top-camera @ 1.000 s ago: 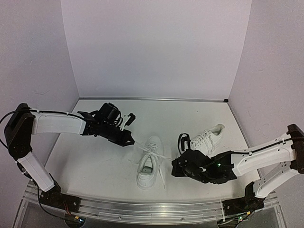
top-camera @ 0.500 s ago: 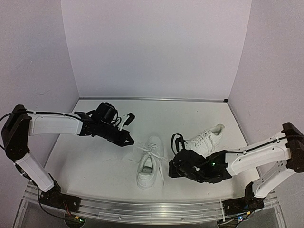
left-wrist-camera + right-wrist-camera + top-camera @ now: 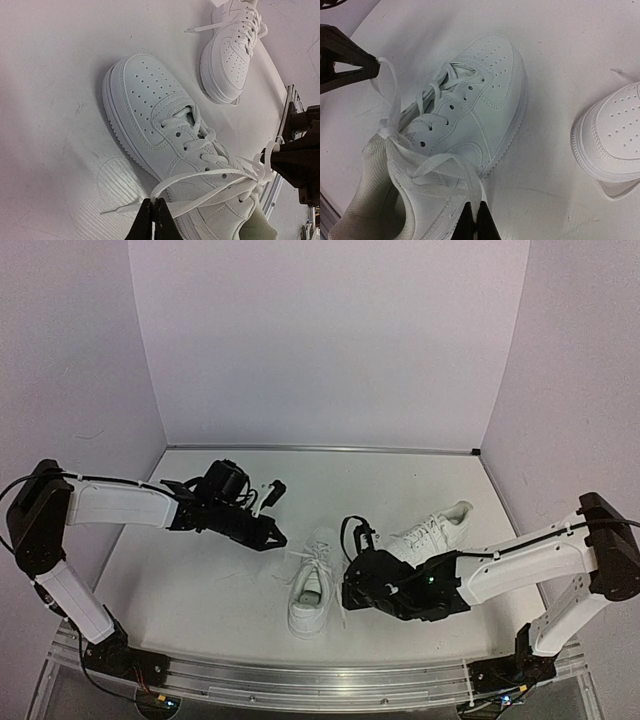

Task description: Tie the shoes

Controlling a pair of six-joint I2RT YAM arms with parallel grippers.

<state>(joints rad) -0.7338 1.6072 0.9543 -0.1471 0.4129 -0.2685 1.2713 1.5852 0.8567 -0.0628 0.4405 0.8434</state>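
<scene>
As both stretch low inward, left gripper (image 3: 153,219) pinching lace (image 3: 210,196), right gripper (image 3: 473,221) likewise

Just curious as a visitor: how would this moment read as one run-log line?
left gripper: shut on left lace | right gripper: shut on right lace | near shoe: upright | far shoe: not held

left end effector (image 3: 153,202) pinching lace (image 3: 200,175), white sneaker (image 3: 150,112)

The white desk (image 3: 200,580) carries two things, set apart from each other. A near shoe (image 3: 310,592) stands upright by the middle, toe pointing away, its laces (image 3: 318,562) drawn out sideways. A far shoe (image 3: 435,530) sits to its right, further back.
</scene>
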